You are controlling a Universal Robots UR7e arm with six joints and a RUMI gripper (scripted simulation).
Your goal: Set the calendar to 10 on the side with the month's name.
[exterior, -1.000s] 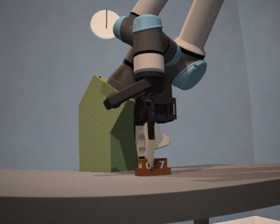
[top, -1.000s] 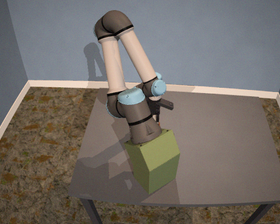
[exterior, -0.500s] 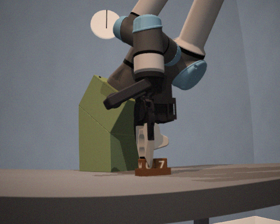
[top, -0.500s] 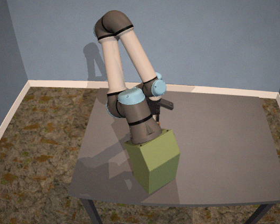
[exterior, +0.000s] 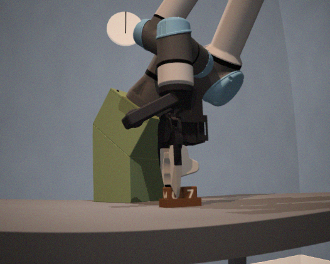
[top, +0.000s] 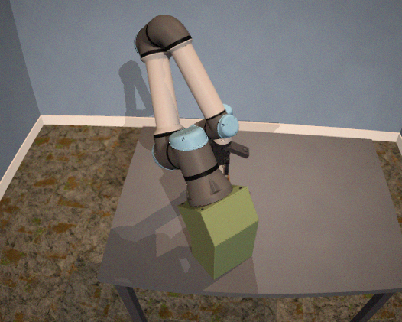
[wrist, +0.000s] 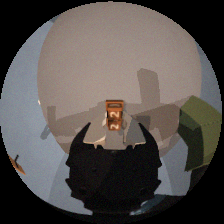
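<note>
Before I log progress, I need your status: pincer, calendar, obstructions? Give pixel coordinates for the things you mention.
Pincer (top: 227, 174) (exterior: 172, 191) (wrist: 114, 111) astride 0 cube (exterior: 182, 192) (wrist: 114, 115), grip unconfirmed. Calendar (top: 228, 177) (exterior: 194, 202) (wrist: 114, 101) shows 07, not 10. One finger partly covers the 0.

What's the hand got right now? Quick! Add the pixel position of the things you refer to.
The hand (top: 226, 174) (exterior: 172, 191) (wrist: 114, 111): closed, it looks like, on the 0 cube (exterior: 170, 192) (wrist: 114, 114), which sits in the tray (exterior: 180, 202).

The gripper (top: 227, 177) (exterior: 172, 191) (wrist: 114, 111) points straight down, its pale fingers (exterior: 175, 179) tapering to tips a narrow gap apart; whether they press on anything cannot be told. Directly above the fingers stands the upright wrist (top: 228, 126) (exterior: 175, 49), with a dark bar (top: 238, 150) (exterior: 149, 111) jutting sideways. Higher still, the forearm (top: 196, 77) (exterior: 183, 0) slants up to the bent elbow (top: 163, 35), well above the fingers.
</note>
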